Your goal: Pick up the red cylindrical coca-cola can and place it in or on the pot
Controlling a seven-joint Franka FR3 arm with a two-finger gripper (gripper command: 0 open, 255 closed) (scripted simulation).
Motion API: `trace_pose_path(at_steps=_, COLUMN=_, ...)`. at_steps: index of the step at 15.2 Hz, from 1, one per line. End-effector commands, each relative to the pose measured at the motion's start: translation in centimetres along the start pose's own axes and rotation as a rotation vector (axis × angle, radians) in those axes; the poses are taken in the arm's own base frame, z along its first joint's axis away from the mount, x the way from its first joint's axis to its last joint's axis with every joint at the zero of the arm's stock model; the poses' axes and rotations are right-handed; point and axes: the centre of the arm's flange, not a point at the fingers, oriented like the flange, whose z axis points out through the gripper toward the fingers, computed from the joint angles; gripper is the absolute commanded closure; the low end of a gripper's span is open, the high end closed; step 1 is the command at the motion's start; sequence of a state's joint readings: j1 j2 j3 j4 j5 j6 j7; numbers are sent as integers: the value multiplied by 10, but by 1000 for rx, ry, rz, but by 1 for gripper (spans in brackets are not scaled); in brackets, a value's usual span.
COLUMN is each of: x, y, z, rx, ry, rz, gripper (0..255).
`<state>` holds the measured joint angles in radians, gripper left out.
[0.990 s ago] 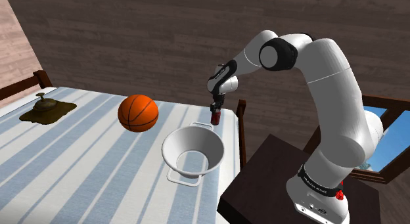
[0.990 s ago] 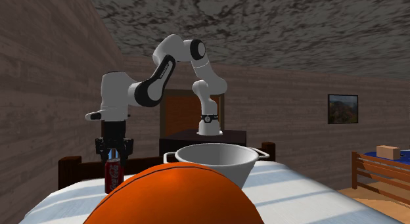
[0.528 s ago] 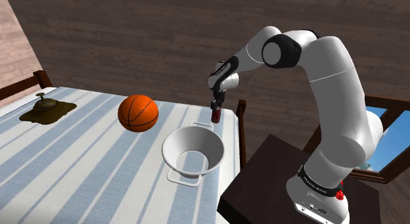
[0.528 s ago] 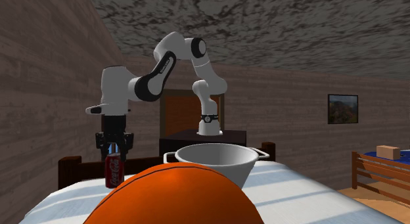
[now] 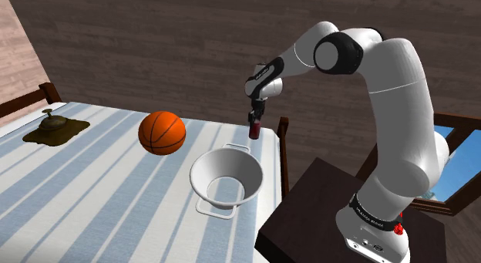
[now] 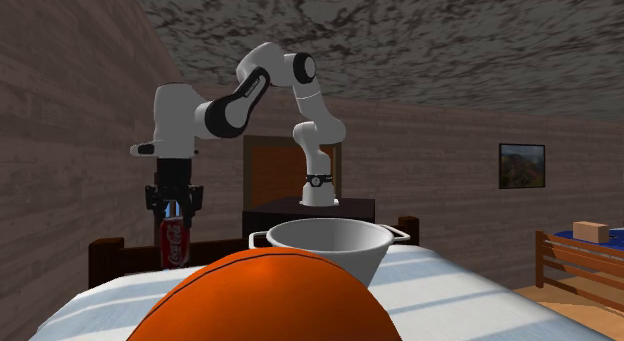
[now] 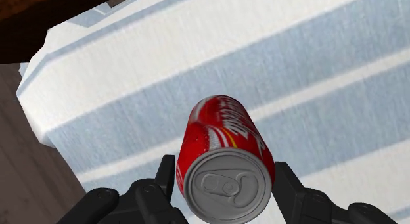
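My black gripper point(image 7: 227, 183) is shut on the top of a red Coca-Cola can point(image 7: 225, 147), which hangs upright below it, lifted off the striped cloth. In the shoulder view the can point(image 5: 254, 129) hovers above the table's far right corner, just beyond the pot point(image 5: 227, 177), with the gripper point(image 5: 255, 119) above it. The pot is a pale grey bowl with two handles. In the second exterior view the can point(image 6: 174, 244) hangs under the gripper point(image 6: 173, 219), to the left of the pot point(image 6: 330, 244).
An orange basketball point(image 5: 162, 132) sits on the blue-and-white striped cloth point(image 5: 92, 192) left of the pot; it looms in the second exterior view's foreground point(image 6: 265, 299). A brown dish with a bell point(image 5: 55, 127) lies far left. A dark bedpost point(image 5: 283, 150) stands by the table's right edge.
The arm has risen, lifting the can off the cloth; it now hangs clearly higher than a second ago. The pot and ball have not moved.
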<state>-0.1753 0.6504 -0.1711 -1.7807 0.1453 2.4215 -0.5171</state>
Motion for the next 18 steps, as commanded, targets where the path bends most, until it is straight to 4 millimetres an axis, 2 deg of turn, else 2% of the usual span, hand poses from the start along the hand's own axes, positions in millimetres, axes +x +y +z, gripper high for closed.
trace_pose_path(at_steps=1, x=1, y=-1, z=-11, rx=0, ry=0, rz=0, gripper=255)
trace_pose_path(at_steps=18, x=1, y=0, z=-101, rx=0, ry=0, rz=0, gripper=255)
